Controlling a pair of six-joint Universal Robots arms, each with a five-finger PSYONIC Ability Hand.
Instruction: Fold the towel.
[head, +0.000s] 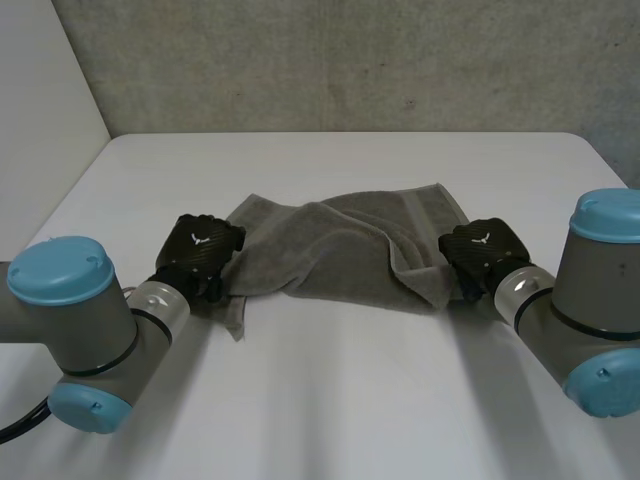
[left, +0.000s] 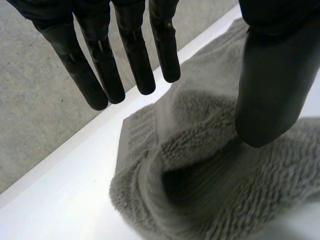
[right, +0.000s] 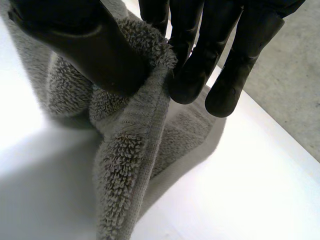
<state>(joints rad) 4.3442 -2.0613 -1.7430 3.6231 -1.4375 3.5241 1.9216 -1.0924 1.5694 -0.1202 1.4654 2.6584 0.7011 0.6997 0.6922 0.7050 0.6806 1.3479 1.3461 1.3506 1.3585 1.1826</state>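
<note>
Grey terry towel (head: 330, 250) lies rumpled in the middle of the white table (head: 350, 400), with a black hand at each end.

Head view: I see the left hand (head: 205, 245) at the towel's left end and the right hand (head: 480, 252) at its right end, where the cloth is bunched and turned over on itself. Left wrist view: my left hand (left: 272, 90) has its fingers (left: 100, 75) straight and spread, clear of the towel (left: 200, 175), while the thumb tip rests on a raised fold; nothing is pinched. Bare table (left: 65, 200) shows beside the towel's corner. Right wrist view: the right hand (right: 85, 50) pinches the towel's (right: 125, 150) hemmed edge between thumb and fingers (right: 195, 65), and the cloth hangs from that pinch down to the table (right: 225, 190).
</note>
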